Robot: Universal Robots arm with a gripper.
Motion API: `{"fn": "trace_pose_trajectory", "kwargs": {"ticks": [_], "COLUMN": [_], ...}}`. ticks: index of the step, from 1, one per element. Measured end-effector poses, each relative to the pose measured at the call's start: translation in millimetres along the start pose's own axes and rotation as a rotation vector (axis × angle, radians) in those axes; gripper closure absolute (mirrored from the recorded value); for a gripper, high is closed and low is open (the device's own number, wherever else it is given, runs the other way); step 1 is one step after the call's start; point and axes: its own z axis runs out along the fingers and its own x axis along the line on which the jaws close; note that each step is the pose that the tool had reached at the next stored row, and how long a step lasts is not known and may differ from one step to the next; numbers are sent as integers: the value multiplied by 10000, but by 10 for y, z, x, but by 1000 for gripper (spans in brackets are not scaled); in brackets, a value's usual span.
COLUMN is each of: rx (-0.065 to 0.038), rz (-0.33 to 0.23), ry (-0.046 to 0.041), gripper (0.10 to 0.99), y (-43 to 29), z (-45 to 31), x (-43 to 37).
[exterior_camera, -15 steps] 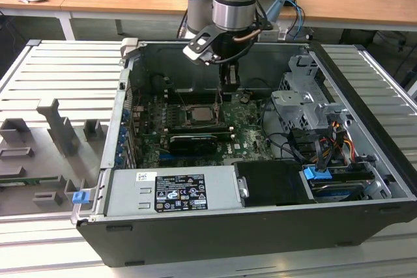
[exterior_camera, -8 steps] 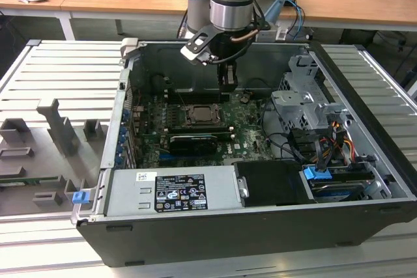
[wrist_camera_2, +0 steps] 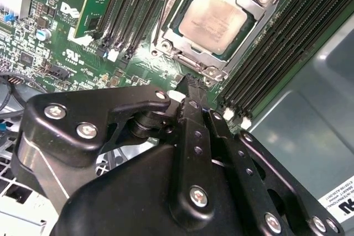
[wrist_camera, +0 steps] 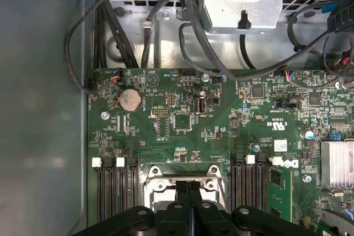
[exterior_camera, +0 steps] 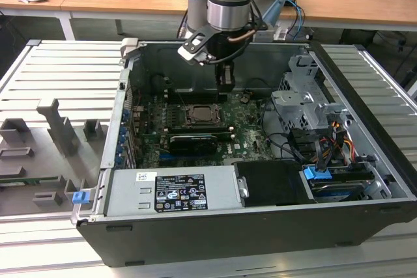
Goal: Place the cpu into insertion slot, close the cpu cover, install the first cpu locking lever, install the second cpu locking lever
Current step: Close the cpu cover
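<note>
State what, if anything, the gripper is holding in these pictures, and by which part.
Nothing is held. The gripper has its fingers closed together with nothing between them, close to the chip, which already lies under its metal frame.

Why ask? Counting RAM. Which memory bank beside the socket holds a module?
The bank nearer the heatsink: a green module stands in it; the other bank has empty slots.

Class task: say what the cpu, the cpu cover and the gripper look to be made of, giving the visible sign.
cpu: metal lid, likely; dull silver-grey, brushed sheen.
cpu cover: bare stamped metal, probably steel; bright silvery glints on its edges.
gripper: black matt, metal or hard plastic, unclear; silvery screws fasten it.
</note>
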Motion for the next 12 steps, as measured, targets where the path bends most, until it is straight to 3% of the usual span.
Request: {"fn": "trace_pose_trajectory", "kwargs": {"ticks": [6, 12], "rx": [0, 0], "rz": [1, 1], "ry": [0, -1], "gripper": [980, 980], "y": [-22, -94], "z": [1, 8], "x": [1, 1]}}
